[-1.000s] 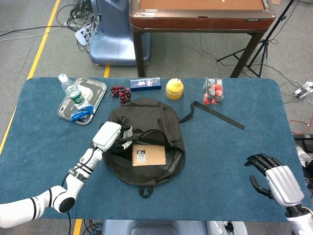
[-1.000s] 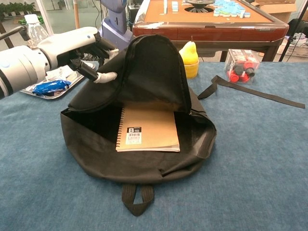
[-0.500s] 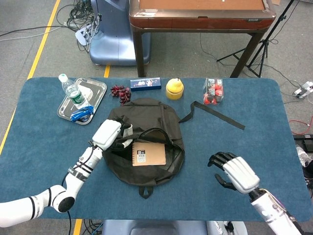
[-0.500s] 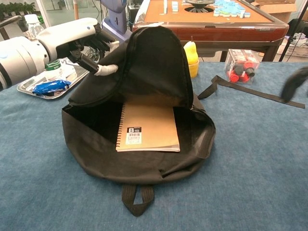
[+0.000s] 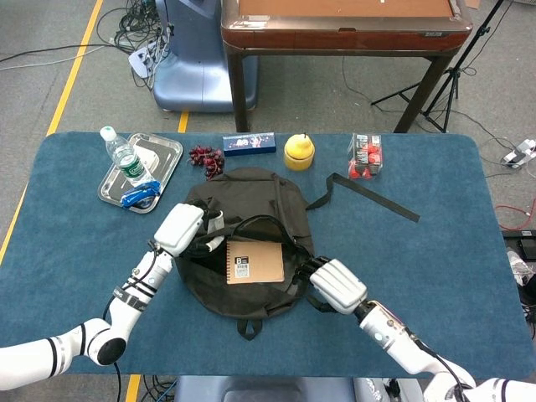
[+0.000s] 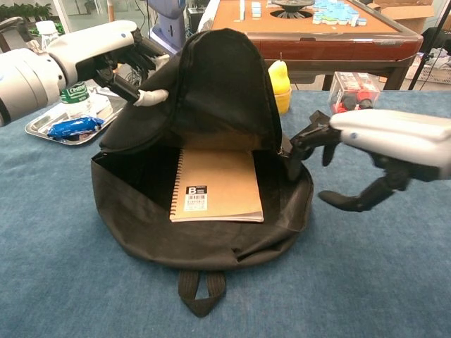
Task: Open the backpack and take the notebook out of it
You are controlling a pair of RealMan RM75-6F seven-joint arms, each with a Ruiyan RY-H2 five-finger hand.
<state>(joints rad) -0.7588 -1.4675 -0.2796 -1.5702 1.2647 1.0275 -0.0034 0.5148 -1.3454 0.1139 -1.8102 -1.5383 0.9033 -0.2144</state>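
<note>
Left hand (image 6: 113,53) is gripping the black fabric backpack's (image 6: 211,105) flap, lifting it; brown spiral notebook (image 6: 217,186) is lying inside, right hand (image 6: 366,151) hovering open, empty, beside the opening.

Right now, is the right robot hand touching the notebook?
Apart. The chest view shows the right robot hand open at the backpack rim, with dark fabric between its fingertips and the notebook.

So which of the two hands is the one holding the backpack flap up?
The left hand: it grips the raised flap of the backpack. The right hand holds nothing, fingers spread by the bag's opening.
</note>
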